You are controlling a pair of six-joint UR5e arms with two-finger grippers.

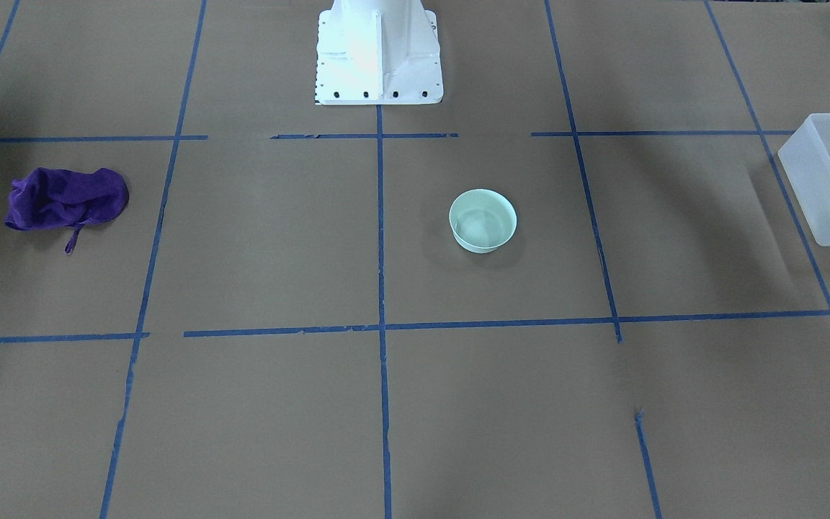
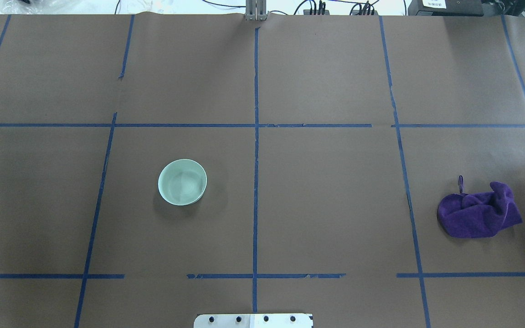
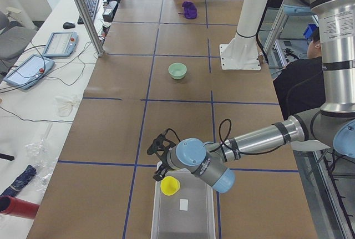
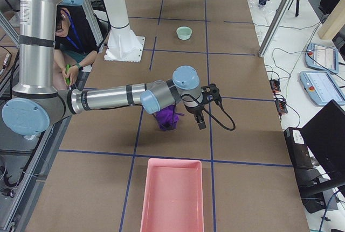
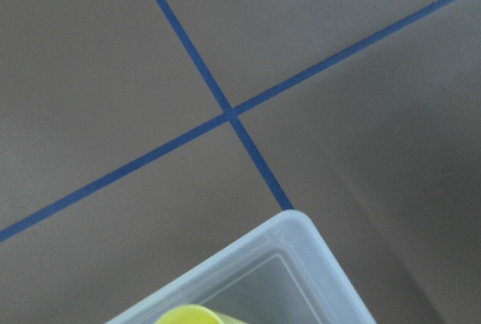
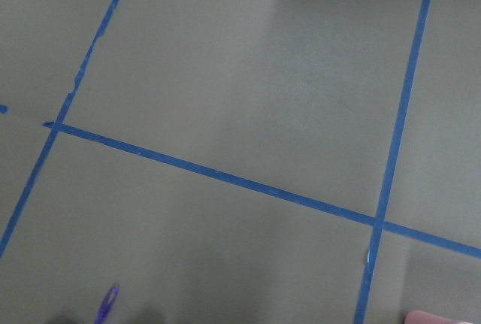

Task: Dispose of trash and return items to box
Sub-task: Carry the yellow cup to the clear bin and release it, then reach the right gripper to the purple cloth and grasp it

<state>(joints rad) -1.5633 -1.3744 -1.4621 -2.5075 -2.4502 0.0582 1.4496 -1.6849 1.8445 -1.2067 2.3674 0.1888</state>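
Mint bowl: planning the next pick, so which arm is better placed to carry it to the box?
Probably left. The bowl sits in the robot's left half, the side where the box stands, and the left gripper hangs at that box. The right gripper is at the opposite end, by the purple cloth.

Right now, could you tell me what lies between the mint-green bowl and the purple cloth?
Only bare brown paper crossed by two blue tape lines lies between the mint-green bowl and the purple cloth in the overhead view.
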